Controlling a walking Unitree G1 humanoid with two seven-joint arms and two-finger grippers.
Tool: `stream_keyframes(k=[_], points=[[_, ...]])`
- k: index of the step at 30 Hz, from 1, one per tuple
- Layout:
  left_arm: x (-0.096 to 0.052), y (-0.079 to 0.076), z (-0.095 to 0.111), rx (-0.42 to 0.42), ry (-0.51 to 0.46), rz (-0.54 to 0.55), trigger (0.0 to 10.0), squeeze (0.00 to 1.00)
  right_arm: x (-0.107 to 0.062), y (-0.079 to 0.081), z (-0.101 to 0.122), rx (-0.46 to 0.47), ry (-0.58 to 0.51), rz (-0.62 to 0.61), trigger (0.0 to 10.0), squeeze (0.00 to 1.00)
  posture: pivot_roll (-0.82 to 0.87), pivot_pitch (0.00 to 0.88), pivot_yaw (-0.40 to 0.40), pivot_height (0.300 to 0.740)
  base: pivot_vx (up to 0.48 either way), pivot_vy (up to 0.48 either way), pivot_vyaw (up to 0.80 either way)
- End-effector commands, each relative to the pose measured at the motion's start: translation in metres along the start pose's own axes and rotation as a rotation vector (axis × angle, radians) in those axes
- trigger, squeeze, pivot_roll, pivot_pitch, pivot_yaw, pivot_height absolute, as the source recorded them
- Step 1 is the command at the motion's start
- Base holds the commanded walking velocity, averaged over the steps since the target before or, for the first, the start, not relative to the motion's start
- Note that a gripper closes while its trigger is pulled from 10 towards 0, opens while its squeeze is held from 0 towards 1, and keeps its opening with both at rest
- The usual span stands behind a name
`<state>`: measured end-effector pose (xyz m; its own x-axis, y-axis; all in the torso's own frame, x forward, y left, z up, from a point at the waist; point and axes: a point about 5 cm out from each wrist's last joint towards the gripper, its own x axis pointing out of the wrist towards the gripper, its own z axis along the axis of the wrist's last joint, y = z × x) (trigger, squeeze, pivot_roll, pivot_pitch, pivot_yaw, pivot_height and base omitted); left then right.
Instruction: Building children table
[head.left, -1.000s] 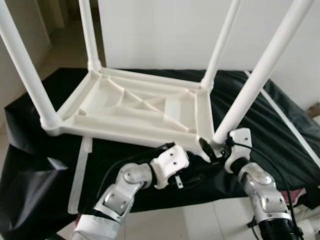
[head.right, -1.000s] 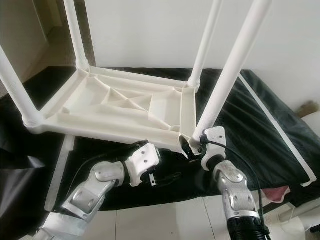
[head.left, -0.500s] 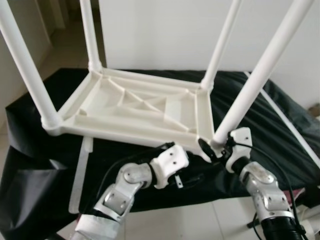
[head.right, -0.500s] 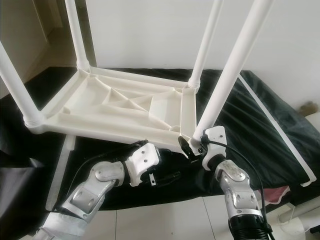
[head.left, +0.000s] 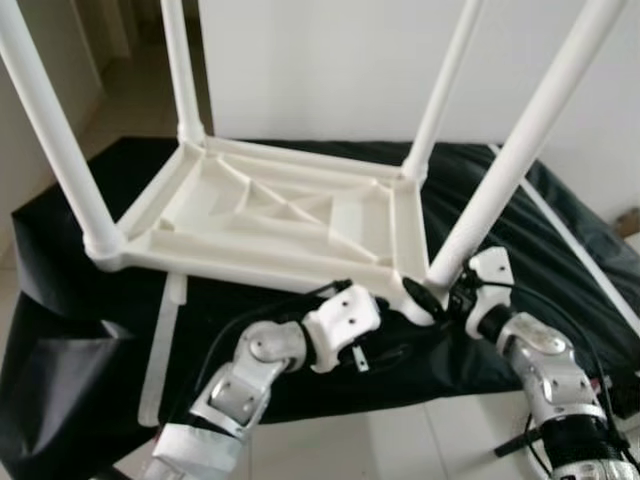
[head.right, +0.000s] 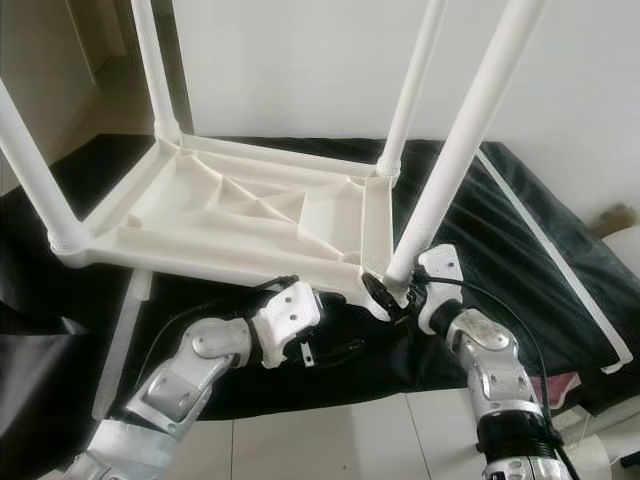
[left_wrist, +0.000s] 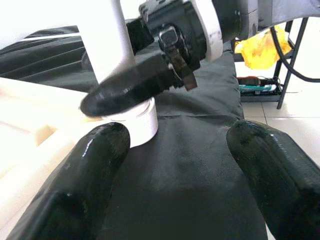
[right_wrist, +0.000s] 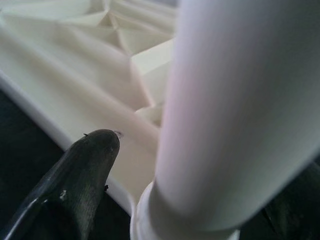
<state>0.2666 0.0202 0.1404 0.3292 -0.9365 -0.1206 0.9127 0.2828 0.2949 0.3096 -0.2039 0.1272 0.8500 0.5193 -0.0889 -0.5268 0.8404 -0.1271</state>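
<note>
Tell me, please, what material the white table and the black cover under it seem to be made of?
White table: probably moulded plastic, smooth and matte, judging by its ribbed underside and tube legs. Black cover: seemingly thin fabric or plastic sheet, slightly glossy, with wrinkles and folds; which one is unclear.

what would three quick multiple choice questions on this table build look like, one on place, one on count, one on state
1. Where is the right gripper?
A. at the base of the near right leg
B. on the floor
C. at the far left leg

2. How many legs stand up from the table top?
A. two
B. three
C. four

3. How is the left gripper?
A. shut on a leg
B. open, fingers apart
C. holding a cloth

Key: 1 A, its fingers flank that leg's socket in the right wrist view; 2 C, one leg rises from each corner; 3 B, the left wrist view shows a wide gap between its fingers.
</note>
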Motion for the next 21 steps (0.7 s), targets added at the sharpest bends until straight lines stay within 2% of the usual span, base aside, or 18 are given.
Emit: stream_keyframes(k=[1,2,3,4,7,16,17,18,21], points=[[0.003,0.001,0.0,0.0,0.0,0.017,10.0,0.0,0.002,-0.004,0.0,-0.029,0.012,0.008,10.0,0.0,0.09,0.0,-0.066,0.74,0.0,0.0,0.0],[0.002,0.001,0.0,0.002,0.001,0.019,10.0,0.0,0.007,-0.004,0.001,-0.037,0.016,0.015,10.0,0.0,0.1,0.0,-0.068,0.74,0.0,0.0,0.0],[0.001,0.002,0.001,0.004,0.001,0.025,10.0,0.0,0.014,-0.002,-0.001,-0.044,0.024,0.04,7.0,0.0,0.11,0.0,-0.072,0.74,0.0,0.0,0.0],[0.001,0.002,0.001,0.004,0.001,0.025,10.0,0.0,0.014,-0.002,-0.001,-0.044,0.024,0.04,7.0,0.0,0.11,0.0,-0.072,0.74,0.0,0.0,0.0],[0.0,0.003,0.001,0.005,0.003,0.033,10.0,0.0,0.016,0.002,-0.006,-0.034,0.04,0.076,0.0,0.0,0.12,0.0,-0.078,0.74,0.0,0.0,0.0],[-0.002,0.002,0.0,0.002,0.003,0.043,10.0,0.0,0.01,0.006,-0.016,-0.018,0.061,0.089,0.0,0.0,0.12,0.0,-0.081,0.74,0.0,0.0,0.0],[-0.001,0.001,0.0,-0.002,0.001,0.039,10.0,0.0,0.006,0.007,-0.019,0.002,0.062,0.069,8.9,0.0,0.11,0.0,-0.08,0.74,0.0,0.0,0.0],[0.0,0.0,0.0,-0.004,0.0,0.037,10.0,0.0,0.005,0.007,-0.019,0.01,0.06,0.053,10.0,0.0,0.11,0.0,-0.08,0.74,0.0,0.0,0.0],[0.0,0.0,0.0,-0.005,0.0,0.035,10.0,0.0,0.002,0.011,-0.018,0.053,0.039,0.01,10.0,0.0,0.1,0.0,-0.082,0.74,0.0,0.0,0.0]])
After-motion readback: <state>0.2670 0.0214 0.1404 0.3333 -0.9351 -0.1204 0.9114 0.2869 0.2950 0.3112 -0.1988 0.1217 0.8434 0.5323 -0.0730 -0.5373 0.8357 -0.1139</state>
